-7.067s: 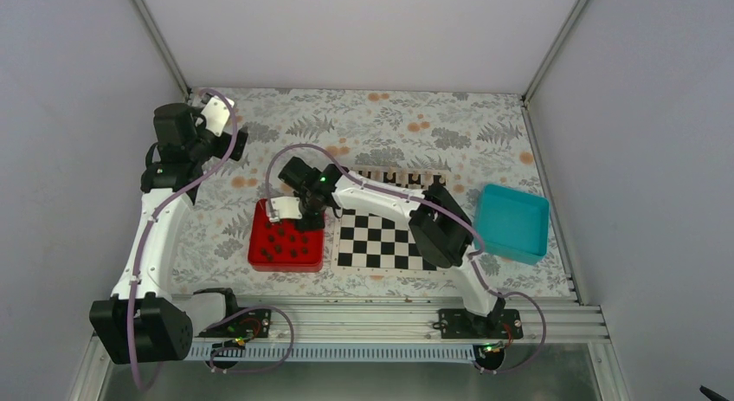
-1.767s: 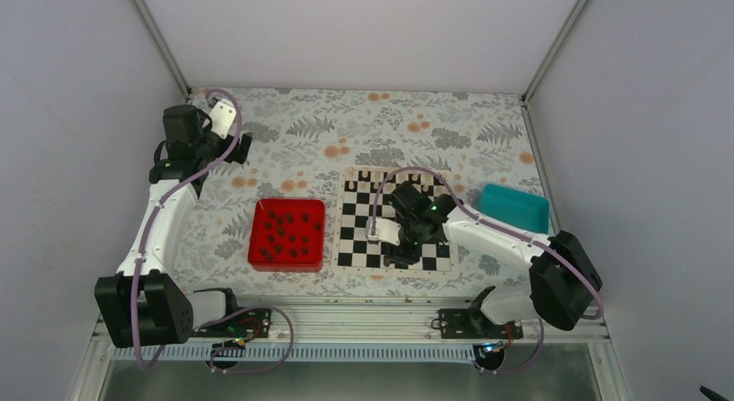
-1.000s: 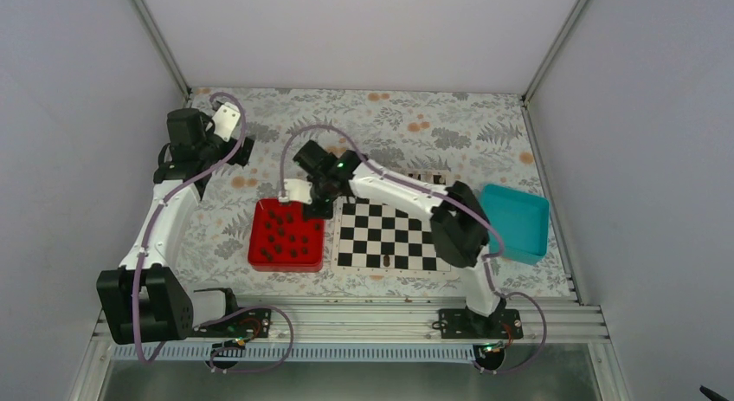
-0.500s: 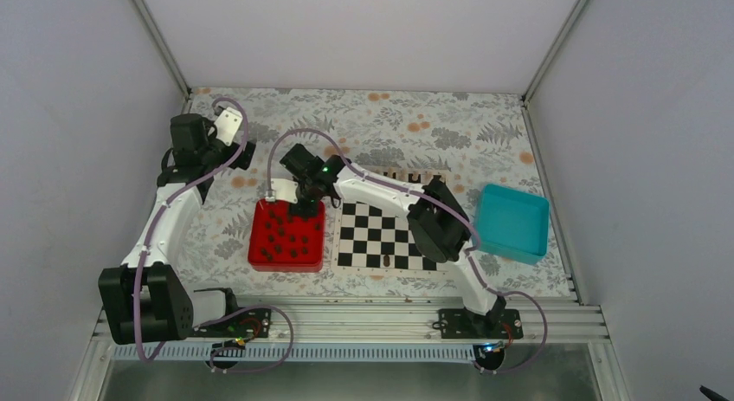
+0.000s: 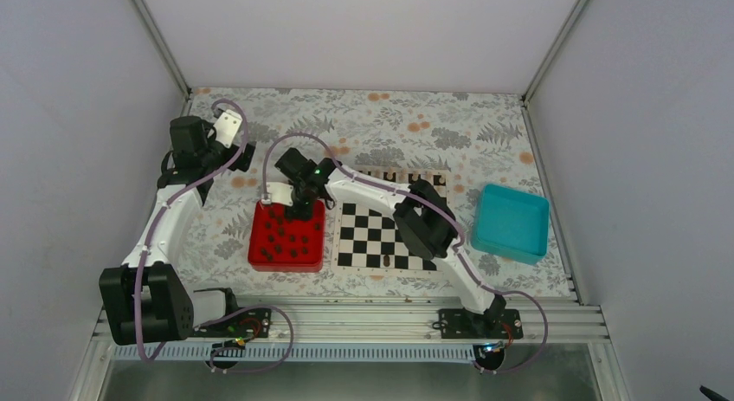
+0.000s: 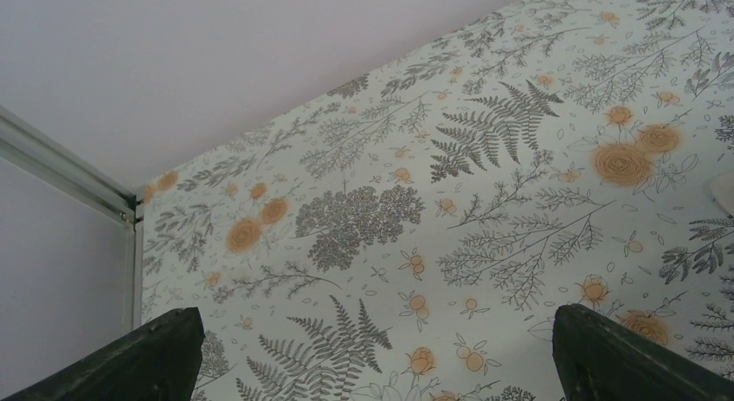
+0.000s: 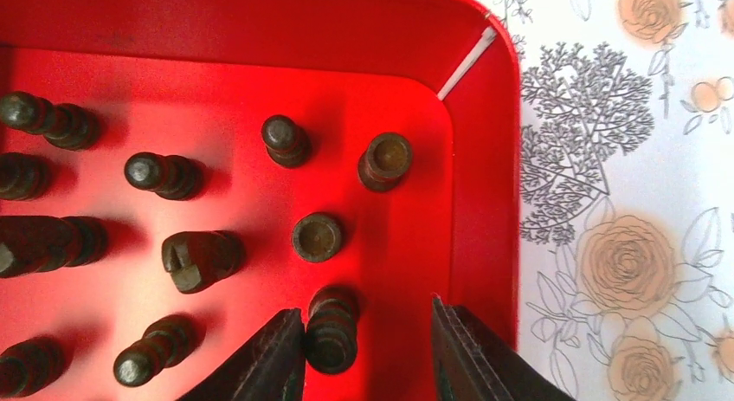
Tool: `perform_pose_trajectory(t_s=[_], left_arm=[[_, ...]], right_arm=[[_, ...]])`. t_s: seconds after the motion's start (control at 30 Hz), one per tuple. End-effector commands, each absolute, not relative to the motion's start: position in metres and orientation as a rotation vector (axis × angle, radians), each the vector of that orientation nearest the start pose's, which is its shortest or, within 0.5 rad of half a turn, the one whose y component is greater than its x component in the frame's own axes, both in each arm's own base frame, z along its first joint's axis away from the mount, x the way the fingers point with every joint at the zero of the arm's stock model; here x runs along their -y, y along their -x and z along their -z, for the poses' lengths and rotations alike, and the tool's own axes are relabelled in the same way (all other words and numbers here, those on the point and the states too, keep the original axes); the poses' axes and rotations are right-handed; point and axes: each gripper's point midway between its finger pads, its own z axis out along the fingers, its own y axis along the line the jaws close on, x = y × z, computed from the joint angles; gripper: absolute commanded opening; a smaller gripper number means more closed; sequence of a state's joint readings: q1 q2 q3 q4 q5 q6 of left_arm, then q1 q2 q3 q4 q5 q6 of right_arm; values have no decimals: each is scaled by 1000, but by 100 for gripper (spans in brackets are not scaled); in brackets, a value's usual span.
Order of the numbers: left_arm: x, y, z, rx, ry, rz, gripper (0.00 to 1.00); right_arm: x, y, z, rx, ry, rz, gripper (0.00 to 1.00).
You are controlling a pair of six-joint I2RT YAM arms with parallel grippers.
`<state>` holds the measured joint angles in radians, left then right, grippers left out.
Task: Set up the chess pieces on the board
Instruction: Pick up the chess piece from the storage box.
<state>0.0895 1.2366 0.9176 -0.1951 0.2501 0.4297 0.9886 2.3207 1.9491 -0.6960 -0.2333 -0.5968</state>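
Note:
Several dark chess pieces (image 5: 288, 236) lie in the red tray (image 5: 260, 261). One more dark piece stands on the board (image 5: 368, 236) at its near edge. My right gripper (image 5: 299, 212) is open, low over the tray's far right corner. In the right wrist view the gripper (image 7: 368, 349) has one dark piece (image 7: 331, 336) between its fingers, touching the left finger (image 7: 273, 358); other pieces (image 7: 318, 236) lie around it on the tray (image 7: 485, 158). My left gripper (image 5: 242, 150) is open and empty, held high at the far left; it also shows in the left wrist view (image 6: 374, 319).
A row of pale-topped pieces (image 5: 402, 177) stands at the board's far edge. A teal tray (image 5: 511, 223) sits right of the board. The right arm's elbow (image 5: 424, 228) hangs over the board. Floral tablecloth (image 6: 389, 202) lies under the left gripper.
The right gripper left the board's near edge, where one piece now stands, and swung back left to the red tray, dropping over its far right corner. The left arm has moved down.

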Motion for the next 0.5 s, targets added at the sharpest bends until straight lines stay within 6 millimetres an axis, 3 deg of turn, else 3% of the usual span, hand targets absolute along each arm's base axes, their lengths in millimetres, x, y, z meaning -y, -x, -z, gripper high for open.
perform_pose_trajectory(t_s=[0.0, 0.13, 0.23, 0.3, 0.47], left_arm=[[10, -396, -233, -1962, -499, -36, 100], [9, -396, -231, -1964, -501, -35, 100], [9, -395, -230, -1964, -502, -33, 100], [10, -395, -230, -1965, -503, -26, 100], [10, -396, -233, -1962, -503, -20, 100]], right_arm=[[-504, -273, -55, -1813, 1957, -474, 40], [-503, -273, -49, -1823, 1965, -468, 37], [-503, -273, -52, -1823, 1963, -470, 21], [-502, -272, -61, -1812, 1956, -475, 13], [-495, -268, -89, -1782, 1935, -471, 5]])
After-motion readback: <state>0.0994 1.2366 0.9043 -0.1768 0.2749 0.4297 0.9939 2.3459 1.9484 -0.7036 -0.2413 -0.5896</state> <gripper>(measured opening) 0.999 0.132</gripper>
